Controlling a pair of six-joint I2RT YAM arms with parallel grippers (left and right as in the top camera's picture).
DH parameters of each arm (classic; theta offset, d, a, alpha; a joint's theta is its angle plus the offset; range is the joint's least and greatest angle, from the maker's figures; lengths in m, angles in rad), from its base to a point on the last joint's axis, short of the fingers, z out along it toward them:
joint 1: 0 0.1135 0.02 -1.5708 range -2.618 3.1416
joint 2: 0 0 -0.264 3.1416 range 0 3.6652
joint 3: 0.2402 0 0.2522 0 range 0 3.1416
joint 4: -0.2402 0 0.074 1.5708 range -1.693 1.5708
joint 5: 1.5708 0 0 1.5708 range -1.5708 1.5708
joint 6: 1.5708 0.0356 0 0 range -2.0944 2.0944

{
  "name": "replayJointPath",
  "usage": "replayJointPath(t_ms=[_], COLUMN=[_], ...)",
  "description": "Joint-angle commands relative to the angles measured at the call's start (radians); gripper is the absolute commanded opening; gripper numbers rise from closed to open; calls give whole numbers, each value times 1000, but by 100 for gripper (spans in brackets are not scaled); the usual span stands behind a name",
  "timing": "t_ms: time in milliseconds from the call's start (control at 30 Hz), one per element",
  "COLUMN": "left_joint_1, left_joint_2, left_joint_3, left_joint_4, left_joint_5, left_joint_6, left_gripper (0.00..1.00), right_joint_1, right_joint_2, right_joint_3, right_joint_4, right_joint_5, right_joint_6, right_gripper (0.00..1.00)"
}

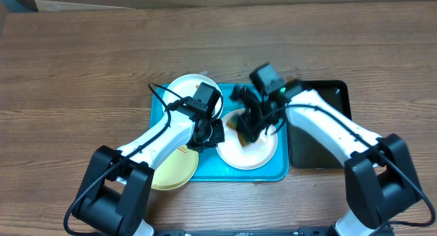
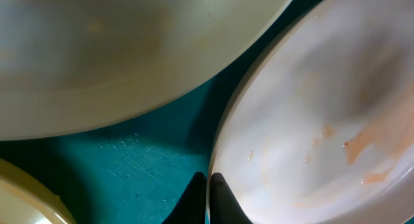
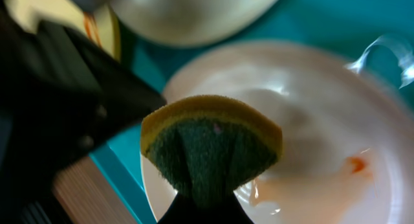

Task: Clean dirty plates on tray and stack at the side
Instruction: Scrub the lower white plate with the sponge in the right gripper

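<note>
The turquoise tray (image 1: 273, 169) holds a white plate (image 1: 256, 154) at its front right with an orange-red smear (image 3: 354, 164). My left gripper (image 1: 210, 132) is shut on this plate's left rim (image 2: 208, 185). My right gripper (image 1: 251, 123) is shut on a yellow-and-green sponge (image 3: 210, 143) and holds it just over the same plate (image 3: 310, 120). A second white plate (image 1: 186, 87) lies at the tray's back left. A pale yellow plate (image 1: 174, 173) lies at the front left, partly over the tray's rim.
A smaller black tray (image 1: 321, 144) stands right of the turquoise tray, under my right arm. In the left wrist view, bare tray floor (image 2: 149, 159) shows between the plates. The wooden table (image 1: 82, 65) lies around the trays.
</note>
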Motion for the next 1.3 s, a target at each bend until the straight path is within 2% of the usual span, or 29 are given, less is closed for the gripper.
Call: replayJointPath(t_ms=[0, 167, 467, 700, 900, 1267], left_joint_1=[1, 1, 1, 1, 1, 1], left_joint_2=[6, 6, 6, 6, 6, 6], left_joint_3=[-7, -7, -7, -7, -7, -7], left_joint_4=[-2, -2, 2, 2, 2, 2], left_joint_5=[4, 5, 5, 5, 5, 5], left_joint_6=[6, 6, 6, 6, 6, 6], left_gripper=[5, 5, 4, 4, 4, 4], right_joint_1=[-61, -101, -80, -80, -80, -79], right_joint_2=[-11, -11, -11, -11, -11, -8], right_joint_3=[63, 20, -150, -167, -207, -336], right_joint_4=[-33, -59, 216, 261, 304, 501], right_joint_5=[-34, 6, 82, 140, 172, 171], right_joint_6=[-11, -12, -136, -218, -222, -220], right_gripper=[4, 4, 4, 4, 4, 4])
